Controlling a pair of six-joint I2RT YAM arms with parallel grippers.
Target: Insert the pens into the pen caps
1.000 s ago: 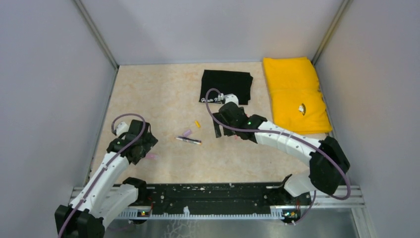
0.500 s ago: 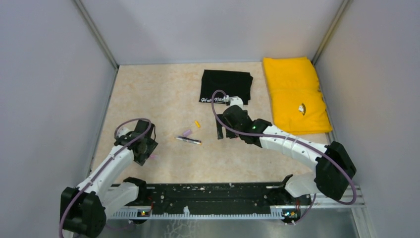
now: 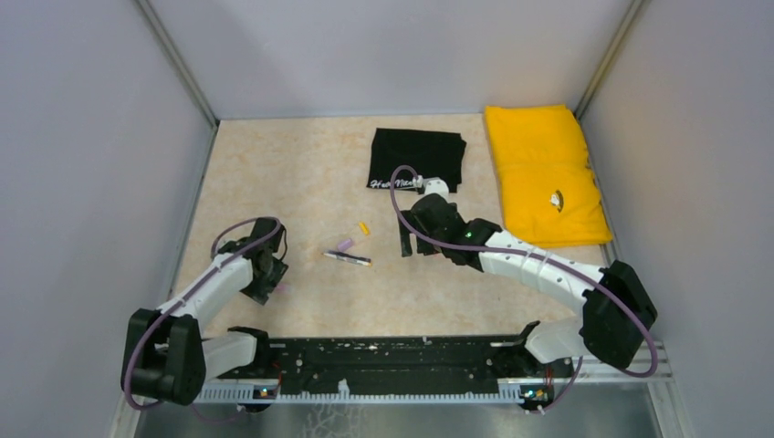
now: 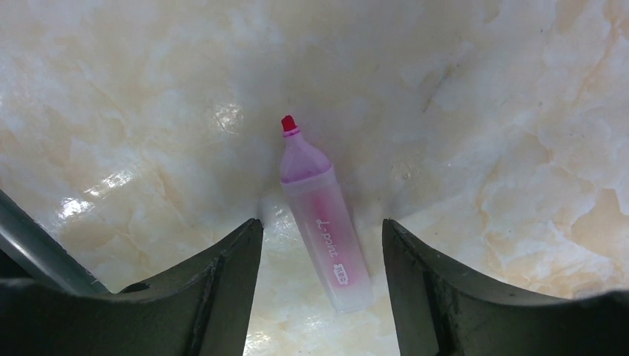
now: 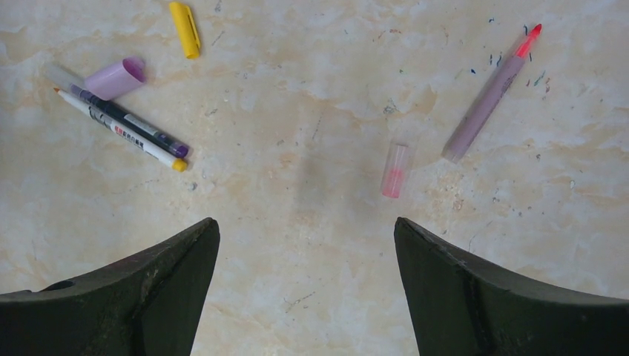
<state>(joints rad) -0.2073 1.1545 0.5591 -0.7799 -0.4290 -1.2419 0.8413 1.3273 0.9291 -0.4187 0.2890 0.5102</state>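
In the left wrist view a reddish-pink pen (image 4: 326,226) with a red tip lies flat on the table. My left gripper (image 4: 320,226) is open and straddles its rear half, with a gap on each side. The right wrist view shows the black-and-white pen (image 5: 122,126), a purple cap (image 5: 115,78), a yellow cap (image 5: 184,28), a red cap (image 5: 395,170) and a pale pink pen (image 5: 486,104). My right gripper (image 5: 305,222) hovers open and empty above the table, short of them. From above, the left gripper (image 3: 266,276) is at the left, the right gripper (image 3: 406,239) mid-table.
A folded black cloth (image 3: 418,157) lies at the back centre and a folded yellow cloth (image 3: 543,173) at the back right. Grey walls enclose the table on three sides. A black rail (image 3: 392,365) runs along the near edge between the arm bases.
My left arm has lowered almost straight down over the reddish-pink pen, and its jaws have narrowed. The right arm shifted slightly to the right early on, then held still.
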